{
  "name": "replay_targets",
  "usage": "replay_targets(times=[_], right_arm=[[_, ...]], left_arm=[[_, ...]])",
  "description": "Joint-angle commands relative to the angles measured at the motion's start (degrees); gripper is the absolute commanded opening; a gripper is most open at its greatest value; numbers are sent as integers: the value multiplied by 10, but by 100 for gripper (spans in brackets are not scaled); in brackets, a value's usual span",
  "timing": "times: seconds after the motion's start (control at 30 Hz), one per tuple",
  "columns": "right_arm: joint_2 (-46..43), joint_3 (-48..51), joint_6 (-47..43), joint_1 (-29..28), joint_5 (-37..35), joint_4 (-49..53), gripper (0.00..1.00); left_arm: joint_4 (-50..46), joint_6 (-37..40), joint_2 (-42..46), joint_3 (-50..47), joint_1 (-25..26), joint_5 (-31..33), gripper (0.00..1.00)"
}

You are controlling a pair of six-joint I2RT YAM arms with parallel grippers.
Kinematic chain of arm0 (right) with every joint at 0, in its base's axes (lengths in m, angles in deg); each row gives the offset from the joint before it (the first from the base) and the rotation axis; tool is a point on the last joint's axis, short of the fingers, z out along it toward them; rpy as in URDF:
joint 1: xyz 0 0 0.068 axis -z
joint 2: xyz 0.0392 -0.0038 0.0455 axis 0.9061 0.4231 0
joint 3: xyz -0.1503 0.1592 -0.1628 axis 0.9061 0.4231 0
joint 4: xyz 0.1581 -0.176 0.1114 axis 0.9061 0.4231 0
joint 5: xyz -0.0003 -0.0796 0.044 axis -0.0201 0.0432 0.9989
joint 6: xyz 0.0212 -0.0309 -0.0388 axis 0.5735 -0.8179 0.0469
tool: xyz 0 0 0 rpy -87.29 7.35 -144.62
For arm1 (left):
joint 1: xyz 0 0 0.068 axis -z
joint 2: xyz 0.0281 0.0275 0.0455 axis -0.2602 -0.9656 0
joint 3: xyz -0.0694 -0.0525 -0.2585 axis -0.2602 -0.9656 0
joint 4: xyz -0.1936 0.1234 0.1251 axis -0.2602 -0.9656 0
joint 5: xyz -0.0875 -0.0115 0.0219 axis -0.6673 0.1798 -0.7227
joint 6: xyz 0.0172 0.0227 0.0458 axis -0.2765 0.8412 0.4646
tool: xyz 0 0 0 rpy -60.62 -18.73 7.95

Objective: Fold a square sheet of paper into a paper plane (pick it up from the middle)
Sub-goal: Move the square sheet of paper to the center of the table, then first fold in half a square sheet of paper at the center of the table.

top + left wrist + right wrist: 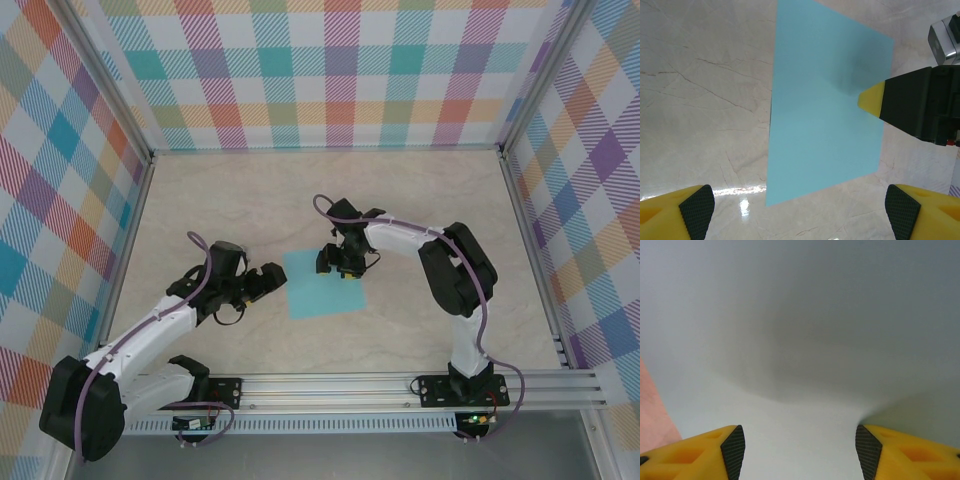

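Yellow fingertips (695, 210) with black ribbed pads frame the bottom of the left wrist view, standing wide apart with nothing between them but bare counter (700, 75) and the nearest corner of the sheet of paper (825, 115). From above, the left claw (265, 283) hovers above the counter, just left of the sheet's left edge and pointing right, spread and holding nothing. The sheet of paper (325, 285) is a plain light-blue square lying flat near the middle of the pale, marble-patterned counter (250, 190), turned slightly askew. The right claw (340, 265) reaches down over the far part of the sheet. In the left wrist view one of its yellow tips comes down to the paper, with a soft shadow beside it. The right wrist view looks straight down on the sheet of paper (800, 340), which looks grey-white there with a dim shaded patch. The right claw (797, 450) has its fingers apart over the paper, not pinching it, and a sliver of counter (652, 415) shows at the left. Both arms rise from a metal rail (350, 385) at the near edge, each trailing a purple cable (200, 290). Bright checked walls (330, 70) close in the left, far and right sides.
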Motion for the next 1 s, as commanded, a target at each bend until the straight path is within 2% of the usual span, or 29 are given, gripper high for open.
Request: replay_targets(times=[0.0,0.1,0.23,0.33,0.53,0.7,0.77,0.97], right_arm=[[1,9,-46,-1,-67,76,63],[-10,19,-72,2,-82,86,64],[-31,11,-59,1,-37,80,68],[-63,4,-38,-1,-22,63,76],[-59,-58,-14,-32,-140,135,87],[-9,-119,13,-62,-193,202,91],[8,-133,24,-69,-203,216,94],[43,-156,28,-73,-169,210,97]], left_arm=[[16,7,-3,13,8,-15,91],[24,8,-13,17,17,-18,91],[38,1,-36,25,35,-19,91],[54,-5,-52,29,45,-9,90],[50,-5,-50,31,46,20,92],[38,-10,-36,25,45,71,93],[38,-11,-24,19,43,82,94],[23,-13,-2,0,34,85,97]])
